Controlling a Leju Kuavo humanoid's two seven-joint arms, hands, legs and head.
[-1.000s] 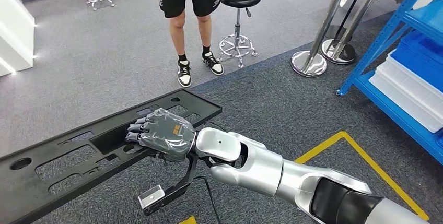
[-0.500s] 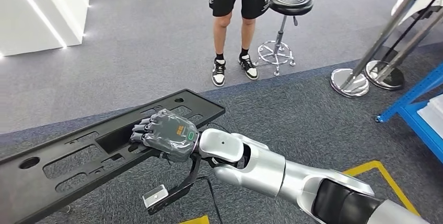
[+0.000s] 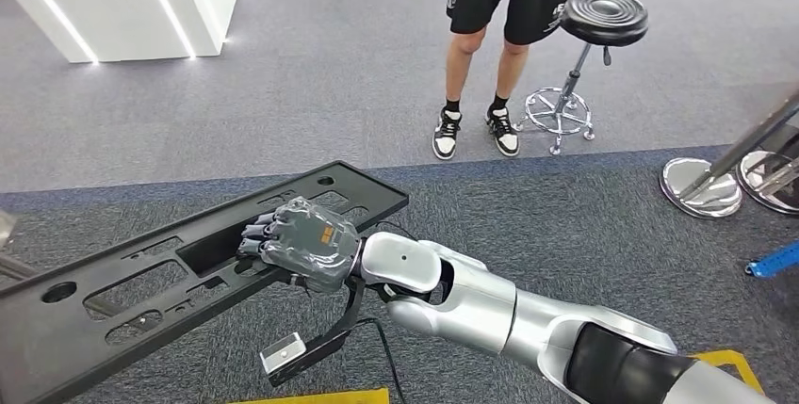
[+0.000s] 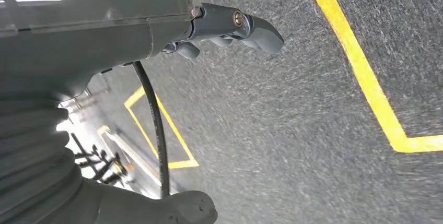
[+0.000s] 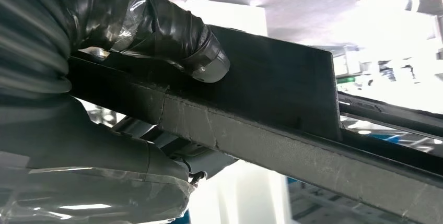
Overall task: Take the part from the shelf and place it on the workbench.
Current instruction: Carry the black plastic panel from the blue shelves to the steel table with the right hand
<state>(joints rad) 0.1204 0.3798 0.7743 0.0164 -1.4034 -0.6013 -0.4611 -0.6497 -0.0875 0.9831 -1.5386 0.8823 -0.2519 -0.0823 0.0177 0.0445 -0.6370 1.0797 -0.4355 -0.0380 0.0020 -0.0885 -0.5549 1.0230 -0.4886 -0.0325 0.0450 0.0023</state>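
Head view: a long black part (image 3: 188, 272) is held aloft by the right hand (image 3: 301, 242), whose fingers are wrapped over one long rail beside a rectangular cut-out, well clear of the carpet below. The part's long axis is seen running crosswise to the forearm, from the near end beyond the hand's fingertip side to a far end reaching up and away past the knuckles; much more of its length lies on the near side of the grip than on the far. In the right wrist view, the thumb (image 5: 203, 62) is pressed against the rail's flat face, the other fingers closed round its edge. The left hand (image 4: 230, 25), seen in the left wrist view, is hung over grey carpet and yellow floor tape (image 4: 360, 72), its fingers loosely curled with nothing in them. Beyond the part's far end, a person (image 3: 509, 8) is seen standing beside a black stool (image 3: 601, 18). The corner and leg of a metal table are just coming into view at the left edge.
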